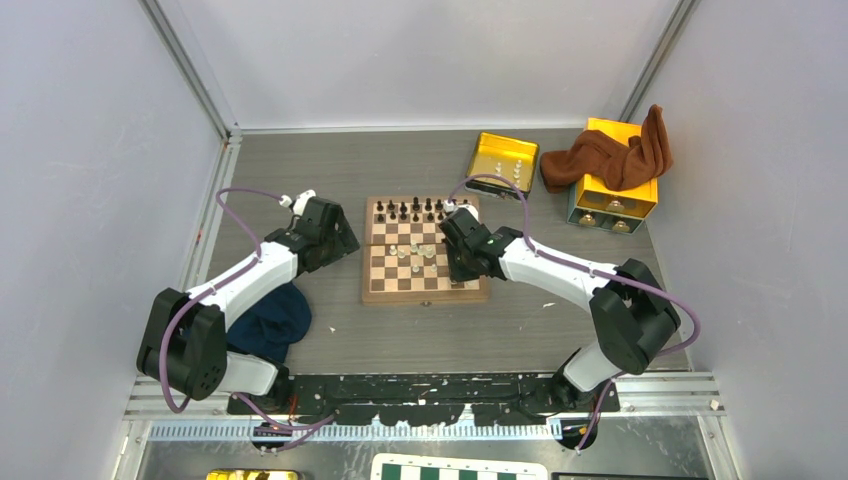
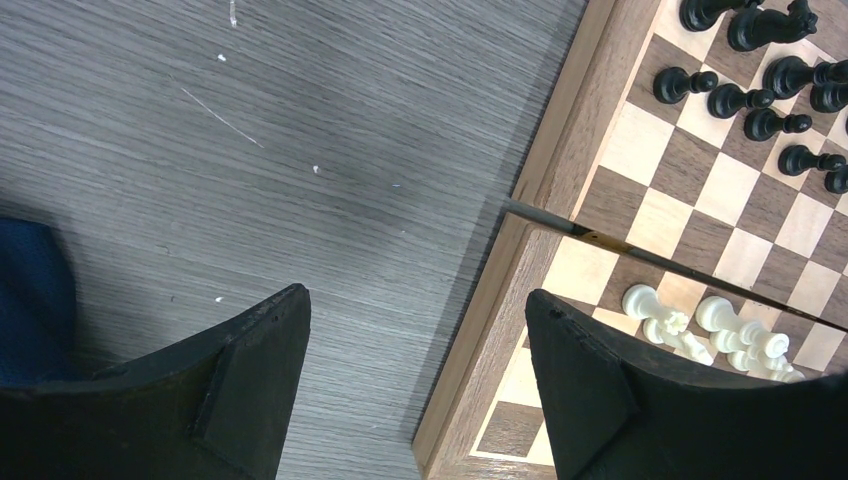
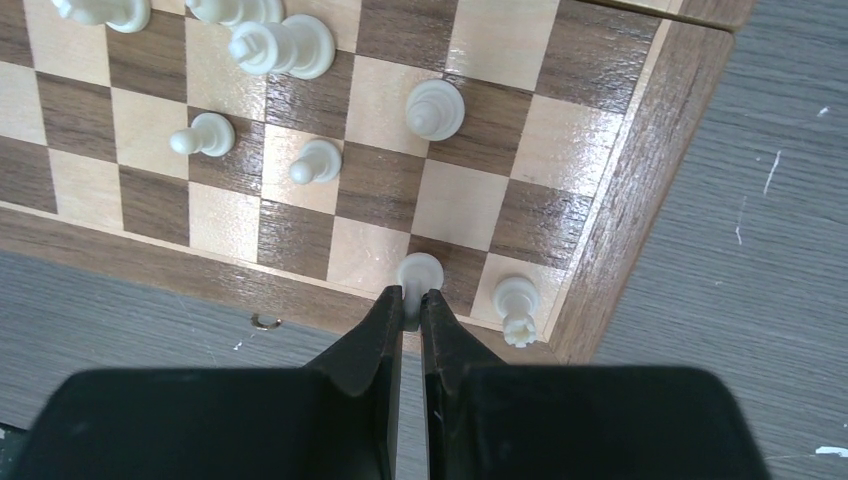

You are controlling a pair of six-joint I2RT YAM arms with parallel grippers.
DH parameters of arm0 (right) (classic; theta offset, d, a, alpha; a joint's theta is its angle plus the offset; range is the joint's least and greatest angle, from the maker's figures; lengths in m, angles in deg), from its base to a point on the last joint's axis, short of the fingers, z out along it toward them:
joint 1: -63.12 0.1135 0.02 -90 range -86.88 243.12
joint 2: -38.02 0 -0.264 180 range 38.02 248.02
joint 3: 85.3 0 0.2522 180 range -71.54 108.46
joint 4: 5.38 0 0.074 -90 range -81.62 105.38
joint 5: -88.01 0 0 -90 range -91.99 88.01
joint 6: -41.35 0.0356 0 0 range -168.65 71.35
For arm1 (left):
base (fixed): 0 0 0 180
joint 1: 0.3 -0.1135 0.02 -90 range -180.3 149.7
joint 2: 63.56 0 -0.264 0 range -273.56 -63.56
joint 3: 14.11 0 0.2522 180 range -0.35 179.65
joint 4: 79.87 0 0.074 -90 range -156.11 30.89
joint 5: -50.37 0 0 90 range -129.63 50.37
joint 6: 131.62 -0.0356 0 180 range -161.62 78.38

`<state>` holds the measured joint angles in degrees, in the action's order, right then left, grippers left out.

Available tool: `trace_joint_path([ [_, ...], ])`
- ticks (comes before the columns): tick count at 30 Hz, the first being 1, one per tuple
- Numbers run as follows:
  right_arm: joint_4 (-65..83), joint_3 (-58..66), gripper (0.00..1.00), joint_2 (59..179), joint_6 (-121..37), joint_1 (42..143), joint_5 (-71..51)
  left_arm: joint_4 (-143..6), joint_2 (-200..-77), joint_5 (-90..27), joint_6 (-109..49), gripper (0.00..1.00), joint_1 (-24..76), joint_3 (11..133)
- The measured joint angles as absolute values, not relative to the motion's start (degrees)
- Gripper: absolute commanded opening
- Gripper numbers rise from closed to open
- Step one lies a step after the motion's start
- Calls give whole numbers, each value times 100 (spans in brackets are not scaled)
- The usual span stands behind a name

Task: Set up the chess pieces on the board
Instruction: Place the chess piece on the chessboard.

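- Cream-white turned chess piece [image 3: 420, 272], its kind too small to tell, is pinched by the right pincer [image 3: 411, 300]. The jaws stand narrow, closed on its upper part.
- It lies directly ahead of the fingertips, over a dark square in the nearest row of the small wooden chessboard with light and dark brown squares [image 3: 618, 190]. Just right of the pincer, a cream-white rook [image 3: 517, 300] fills the corner square.
- To do this step well, I judge: settle the base flat and centred in that square, part the fingers only slightly, then lift straight up — a sideways exit could clip the rook.
- Ahead and left of the pincer, other cream-white pieces [image 3: 318, 160] stand scattered mid-board, probably not yet on their home squares.
- Left pincer [image 2: 420, 330] hangs with jaws wide and empty over the grey wood-grain table [image 2: 300, 150], the board's edge under its right finger. Dark brown-black pieces [image 2: 745, 100] stand ahead and right of it.
- No brand, label or writing can be read anywhere.
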<state>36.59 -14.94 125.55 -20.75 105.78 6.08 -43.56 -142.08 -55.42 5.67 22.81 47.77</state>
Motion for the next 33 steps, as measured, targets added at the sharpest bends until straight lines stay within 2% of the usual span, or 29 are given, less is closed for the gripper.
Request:
trace_joint_path([
  [33,3587,-1619,2,12551,-1926,10582,851,-4356,-14208,-5472,541,80,2281,4773],
])
